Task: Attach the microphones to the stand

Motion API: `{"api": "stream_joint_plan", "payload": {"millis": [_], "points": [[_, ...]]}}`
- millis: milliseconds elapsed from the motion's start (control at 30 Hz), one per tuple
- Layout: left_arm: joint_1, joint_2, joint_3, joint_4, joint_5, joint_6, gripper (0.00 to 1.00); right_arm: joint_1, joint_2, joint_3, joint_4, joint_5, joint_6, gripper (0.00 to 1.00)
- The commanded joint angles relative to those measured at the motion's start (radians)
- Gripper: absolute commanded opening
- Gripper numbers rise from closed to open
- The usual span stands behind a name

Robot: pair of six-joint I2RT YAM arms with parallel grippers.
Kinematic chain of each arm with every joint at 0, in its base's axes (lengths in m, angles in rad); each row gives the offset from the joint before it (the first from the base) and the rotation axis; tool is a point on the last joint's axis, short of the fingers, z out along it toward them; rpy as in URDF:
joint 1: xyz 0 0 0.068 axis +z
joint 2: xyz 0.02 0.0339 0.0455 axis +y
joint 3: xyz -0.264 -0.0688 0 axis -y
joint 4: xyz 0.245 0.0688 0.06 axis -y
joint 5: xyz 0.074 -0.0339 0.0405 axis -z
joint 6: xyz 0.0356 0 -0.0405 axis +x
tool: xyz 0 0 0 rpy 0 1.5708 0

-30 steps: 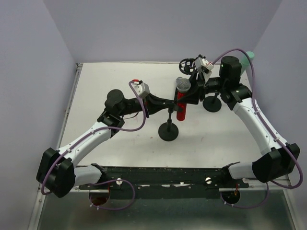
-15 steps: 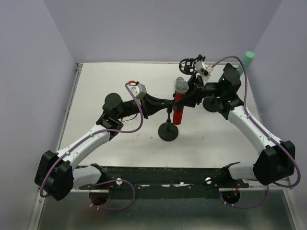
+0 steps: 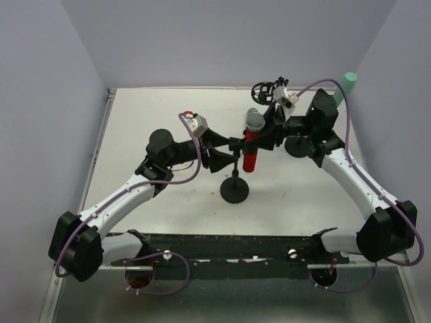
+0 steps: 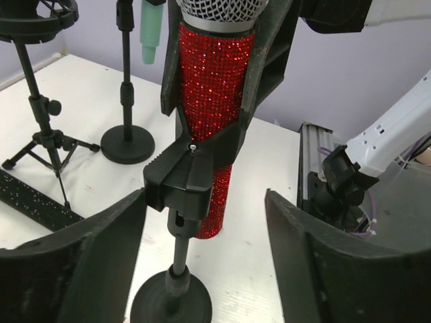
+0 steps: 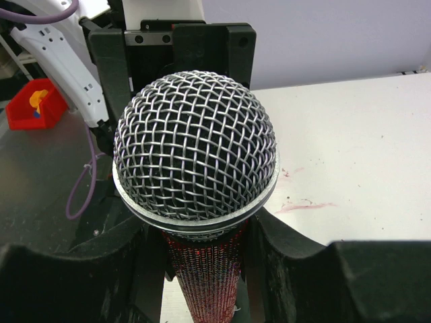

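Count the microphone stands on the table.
3. One black round-base stand under the red glitter microphone; a second round-base stand behind it, bearing the mint-green microphone; a black tripod stand farthest back.

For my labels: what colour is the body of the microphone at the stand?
The microphone body is sparkly red; the left wrist view shows it best.

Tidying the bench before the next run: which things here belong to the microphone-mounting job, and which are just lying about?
Job: red microphone, clip stand, mint-green microphone.
Lying about: tripod stand, red bin.
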Motion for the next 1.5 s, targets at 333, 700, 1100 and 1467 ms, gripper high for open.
{"api": "stream_joint_plan", "payload": {"millis": [333,700,1100,1467], "points": [[-0.004,-0.150,-0.040,-0.110,-0.014,0.094,0.98,0.007,-0.026,0.037,-0.119,0.046,-0.063,0.57],[-0.003,-0.184,-0.233,0.008,-0.034,0.130,0.94,-0.013,-0.059,0.063,-0.343,0.087,-0.239,1.00],[-0.081,0.077,-0.138,0.168,-0.095,0.195,0.88,-0.116,-0.156,0.010,-0.572,0.046,-0.486,1.00],[-0.121,0.232,-0.050,0.182,-0.074,0.220,0.59,-0.217,-0.254,-0.124,-0.651,0.012,-0.593,1.00]]}}
